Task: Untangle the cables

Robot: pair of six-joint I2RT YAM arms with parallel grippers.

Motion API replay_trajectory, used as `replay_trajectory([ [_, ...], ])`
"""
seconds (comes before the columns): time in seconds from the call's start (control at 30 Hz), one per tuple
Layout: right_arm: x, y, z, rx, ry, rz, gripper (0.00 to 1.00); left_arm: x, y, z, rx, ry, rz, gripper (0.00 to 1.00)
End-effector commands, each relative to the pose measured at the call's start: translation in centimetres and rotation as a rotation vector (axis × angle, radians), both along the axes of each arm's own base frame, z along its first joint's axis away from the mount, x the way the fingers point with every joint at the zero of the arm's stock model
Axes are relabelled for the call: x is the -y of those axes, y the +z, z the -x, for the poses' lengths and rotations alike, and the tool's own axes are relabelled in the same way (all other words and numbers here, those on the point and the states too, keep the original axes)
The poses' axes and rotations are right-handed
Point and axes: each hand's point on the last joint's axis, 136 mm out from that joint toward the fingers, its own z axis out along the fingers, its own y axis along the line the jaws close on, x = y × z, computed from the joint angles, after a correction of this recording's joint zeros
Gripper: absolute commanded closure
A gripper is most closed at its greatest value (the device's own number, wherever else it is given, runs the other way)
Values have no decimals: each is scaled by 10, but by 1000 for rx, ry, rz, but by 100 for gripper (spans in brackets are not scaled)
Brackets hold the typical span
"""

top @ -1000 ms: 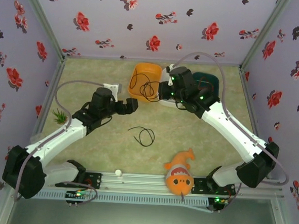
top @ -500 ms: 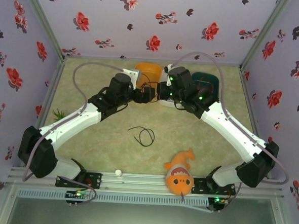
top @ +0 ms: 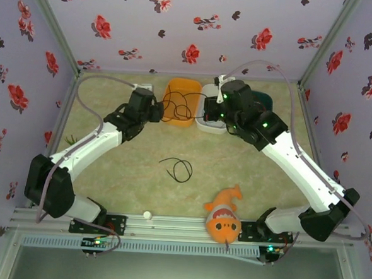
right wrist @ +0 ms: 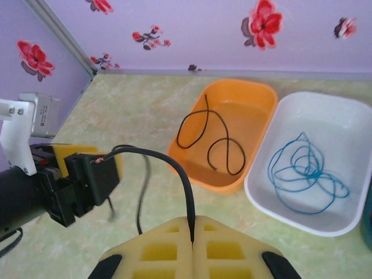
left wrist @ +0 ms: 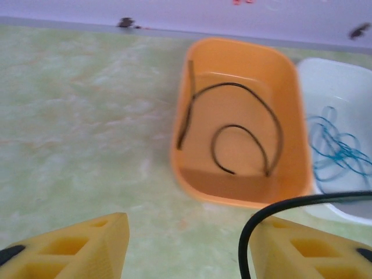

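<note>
Right end effector (top: 210, 110), seen from above, sits at the white tray (top: 216, 126), with the left end effector (top: 158, 112) beside the orange tray (top: 183, 84). A loose black cable (top: 178, 169) lies mid-worktop.

On the left wrist I see fingers (left wrist: 87, 247) apart, and a slack black cable (left wrist: 302, 200) crosses the right one.

On the right wrist the fingers (right wrist: 157, 250) are together, clamped on that slack black cable. A coiled black cable (right wrist: 215, 145) lies in the orange tray, and a blue cable (right wrist: 302, 171) lies in the white one.

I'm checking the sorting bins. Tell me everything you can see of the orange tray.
The orange tray is a shallow, rounded rectangular tub, plastic-looking and glossy, upright on the table near the back wall. A thin black cable lies loosely looped on its floor. The white tray sits close beside it.
</note>
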Motion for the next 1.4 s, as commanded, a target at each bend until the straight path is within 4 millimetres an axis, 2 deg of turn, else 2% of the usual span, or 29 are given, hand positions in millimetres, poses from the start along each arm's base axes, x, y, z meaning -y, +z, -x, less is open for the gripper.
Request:
replay_trajectory([
  [0.0,17,21,-7,68,-52,55,100,-35,-19,-4,-51,117,-44,42],
  [0.13,22,31,-26,83,-83,46,100,-59,-28,-3,-72,166,-51,39],
  [0.2,23,32,-43,75,-109,55,100,-64,-26,-2,-60,155,-64,29],
  [0.3,23,28,-73,61,-148,74,100,-50,-14,2,-19,32,-53,6],
  [0.37,16,26,-90,60,-145,69,100,-39,-4,6,5,-34,-20,0],
  [0.53,-1,20,-136,64,-157,63,100,-22,19,17,55,-136,63,0],
  [0.67,-15,23,-164,100,-155,44,100,-1,38,28,110,-268,139,0],
  [0.8,-30,16,-188,114,-147,22,100,2,48,30,139,-302,142,0],
  [0.93,-42,5,-209,120,-147,13,100,4,52,27,144,-301,145,0],
  [1.13,-46,-19,-234,106,-176,31,100,6,49,24,129,-294,156,0],
  [1.37,-43,-54,-246,68,-204,97,100,5,38,25,103,-282,163,0],
])
